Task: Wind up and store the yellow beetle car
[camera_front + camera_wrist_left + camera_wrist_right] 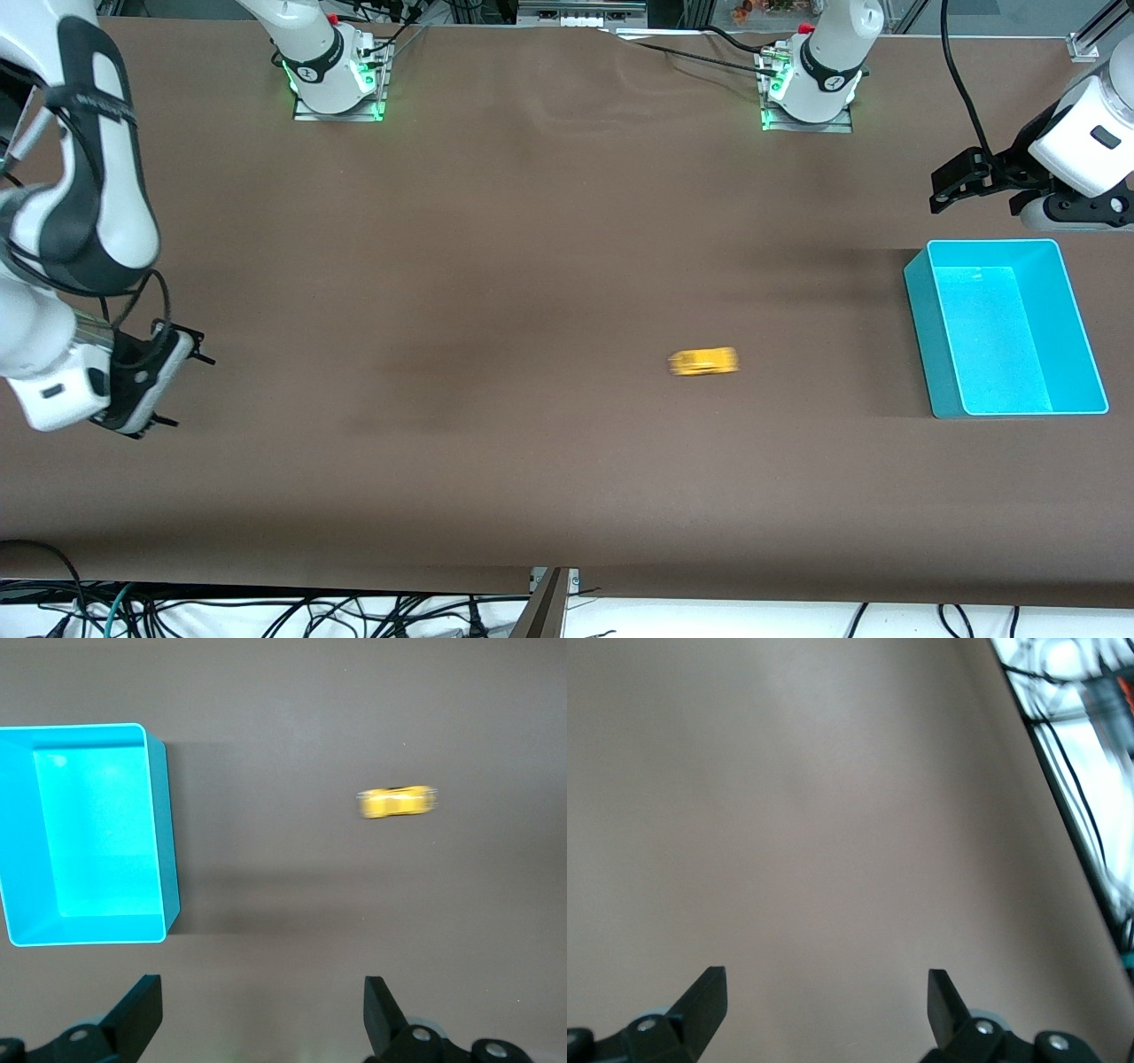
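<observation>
The yellow beetle car [702, 361] stands on the brown table near the middle, toward the left arm's end, and looks smeared along its length. It also shows in the left wrist view [398, 802]. The turquoise bin [921, 328] sits empty at the left arm's end; it shows in the left wrist view too [168, 833]. My left gripper [952, 188] is open and empty in the air, over the table just beside the bin's edge that lies toward the bases [261, 988]. My right gripper [190, 392] is open and empty at the right arm's end, over bare table [826, 981].
The two arm bases [337, 75] [808, 84] stand along the table's edge away from the front camera. Cables [266, 611] lie below the table's near edge. The table edge and cables also show in the right wrist view [1081, 815].
</observation>
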`<action>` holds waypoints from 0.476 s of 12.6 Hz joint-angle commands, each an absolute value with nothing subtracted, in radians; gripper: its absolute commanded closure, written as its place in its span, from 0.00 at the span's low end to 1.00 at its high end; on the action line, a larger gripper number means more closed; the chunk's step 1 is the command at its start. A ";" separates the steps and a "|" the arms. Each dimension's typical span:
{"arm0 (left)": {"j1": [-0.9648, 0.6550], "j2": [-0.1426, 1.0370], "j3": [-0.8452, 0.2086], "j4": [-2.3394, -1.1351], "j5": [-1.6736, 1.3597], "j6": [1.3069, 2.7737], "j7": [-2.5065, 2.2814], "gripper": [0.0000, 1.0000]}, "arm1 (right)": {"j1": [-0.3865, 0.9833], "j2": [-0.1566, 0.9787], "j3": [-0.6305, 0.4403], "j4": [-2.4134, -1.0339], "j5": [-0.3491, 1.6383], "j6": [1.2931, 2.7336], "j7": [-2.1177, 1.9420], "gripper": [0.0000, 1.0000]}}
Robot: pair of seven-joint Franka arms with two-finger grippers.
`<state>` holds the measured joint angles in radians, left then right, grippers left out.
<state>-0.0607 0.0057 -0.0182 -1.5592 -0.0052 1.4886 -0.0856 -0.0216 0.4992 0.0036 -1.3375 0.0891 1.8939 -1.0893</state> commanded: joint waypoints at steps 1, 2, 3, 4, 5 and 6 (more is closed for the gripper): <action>-0.057 0.015 -0.020 -1.536 -0.005 1.488 -0.078 0.00 | -0.025 0.431 0.011 -1.331 0.104 1.794 -0.791 0.00; -0.057 0.015 -0.020 -1.536 -0.005 1.494 -0.078 0.00 | -0.025 0.423 0.012 -1.331 0.104 1.775 -0.716 0.00; -0.057 0.015 -0.020 -1.536 -0.005 1.496 -0.078 0.00 | -0.025 0.413 0.014 -1.330 0.104 1.755 -0.691 0.00; -0.057 0.015 -0.020 -1.536 -0.005 1.496 -0.078 0.00 | -0.026 0.411 0.026 -1.318 0.101 1.741 -0.692 0.00; -0.057 0.015 -0.020 -1.536 -0.003 1.496 -0.078 0.00 | -0.026 0.408 0.025 -1.295 0.091 1.706 -0.690 0.00; -0.057 0.015 -0.021 -1.536 -0.005 1.496 -0.078 0.00 | -0.026 0.410 0.020 -1.226 0.081 1.662 -0.681 0.00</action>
<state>-0.0607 0.0058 -0.0177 -1.5590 -0.0052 1.4961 -0.0856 -0.0199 0.4156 0.0153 -1.3078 0.0881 1.7367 -0.7086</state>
